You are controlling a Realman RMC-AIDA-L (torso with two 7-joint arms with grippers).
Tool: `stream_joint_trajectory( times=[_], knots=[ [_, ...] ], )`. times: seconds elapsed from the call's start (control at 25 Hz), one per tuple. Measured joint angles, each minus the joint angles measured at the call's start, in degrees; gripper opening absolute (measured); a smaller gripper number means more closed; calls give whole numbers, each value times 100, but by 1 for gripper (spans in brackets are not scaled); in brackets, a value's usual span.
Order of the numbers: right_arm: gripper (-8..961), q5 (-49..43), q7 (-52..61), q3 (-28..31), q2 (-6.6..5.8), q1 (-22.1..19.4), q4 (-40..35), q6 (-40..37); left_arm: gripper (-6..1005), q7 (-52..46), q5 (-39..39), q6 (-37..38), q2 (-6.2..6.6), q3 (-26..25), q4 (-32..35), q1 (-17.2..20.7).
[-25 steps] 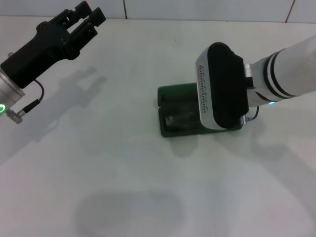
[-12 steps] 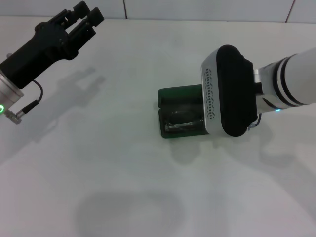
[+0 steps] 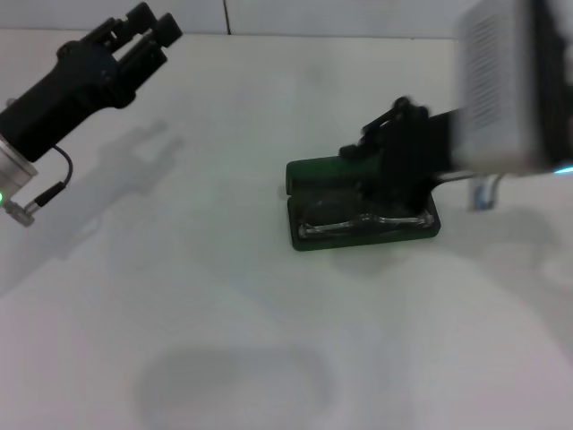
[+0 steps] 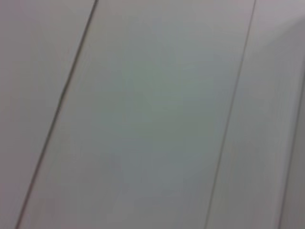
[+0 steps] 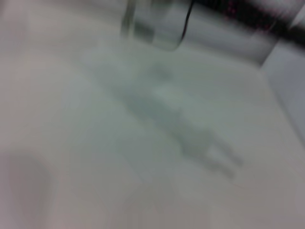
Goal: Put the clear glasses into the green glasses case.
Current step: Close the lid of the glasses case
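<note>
In your head view the green glasses case [image 3: 358, 210] lies open near the middle of the white table [image 3: 224, 296], lid toward the far side, and the clear glasses [image 3: 363, 221] lie in its near half, their rim catching light along the front edge. The right gripper [image 3: 380, 148] hangs over the far right part of the case; its dark fingers point toward the lid, but motion blur means you cannot tell whether they are apart or together, nor whether they touch the case. The left gripper [image 3: 148, 22] is parked high at the far left, well apart from the case, and its fingers are apart with nothing between them.

Your wrist views add little to this. The left wrist view gives you only pale panels with thin dark seams. The right wrist view gives you a blurred stretch of table with a soft shadow, and neither the case nor the glasses appear there
</note>
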Motion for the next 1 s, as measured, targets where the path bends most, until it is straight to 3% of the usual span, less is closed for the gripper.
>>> stream_joint_trajectory(
  times=[0.16, 0.24, 0.36, 0.44, 0.68, 1.0],
  knots=[
    [278, 1498, -618, 1333, -19, -302, 235, -808, 500, -62, 7, -65, -59, -226, -62, 1],
    [279, 2212, -998, 2022, -33, -364, 797, -1243, 500, -100, 8, -161, -102, -317, -82, 1],
    [279, 2705, -1671, 2521, -38, -365, 1932, -1665, 502, -177, 28, -456, -213, -502, -85, -4],
    [279, 2716, -2014, 2545, -37, -303, 2596, -1739, 504, -239, 68, -586, -236, -519, -85, -42],
    [461, 2622, -2203, 2316, -8, -8, 4112, -1396, 543, -569, 259, -915, -240, -532, -48, -216],
    [840, 2680, -2345, 2378, -42, 64, 5119, -1294, 542, -1135, 510, -1496, -176, -516, 28, -461]
  ],
)
